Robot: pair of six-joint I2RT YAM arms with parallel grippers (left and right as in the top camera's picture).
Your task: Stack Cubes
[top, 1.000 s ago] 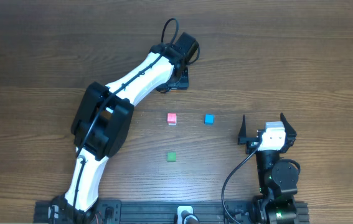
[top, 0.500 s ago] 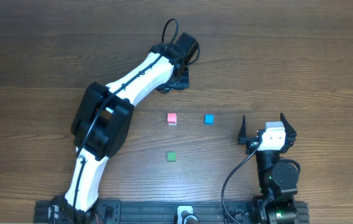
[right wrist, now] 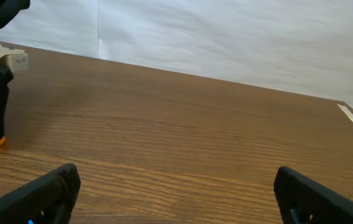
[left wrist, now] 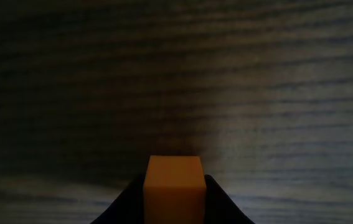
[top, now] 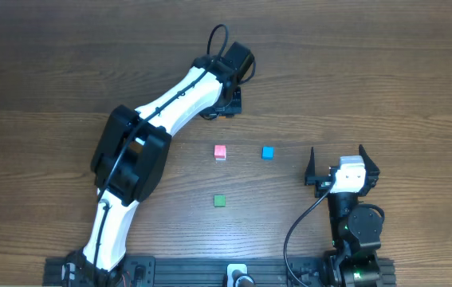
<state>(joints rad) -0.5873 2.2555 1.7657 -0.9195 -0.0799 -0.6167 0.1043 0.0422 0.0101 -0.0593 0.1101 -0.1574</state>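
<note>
Five cubes are in play, and the orange cube [left wrist: 174, 186] is the one being handled. It sits clamped between the two fingers of the left gripper [top: 224, 102], far out on the table [top: 385, 72] and well apart from the others. From the right arm's camera it looks to be on the wood or barely off it; I can't tell which.

Nearer the arms' bases lie the pink cube [top: 220, 151] and the blue cube [top: 268, 152], level with each other with a gap between them. The green cube [top: 219, 201] is closer in, roughly in line with the pink one. The pink cube is already stacked on a white one. The right gripper [top: 336, 153] hangs spread wide and empty near its own base, off to the blue cube's side.

To my eye this is the pickup of a further block. What comes next calls for a clean lift, a carry back toward the other cubes, and a square, gentle set-down on top of one of them, so the orange block doesn't slide off.
</note>
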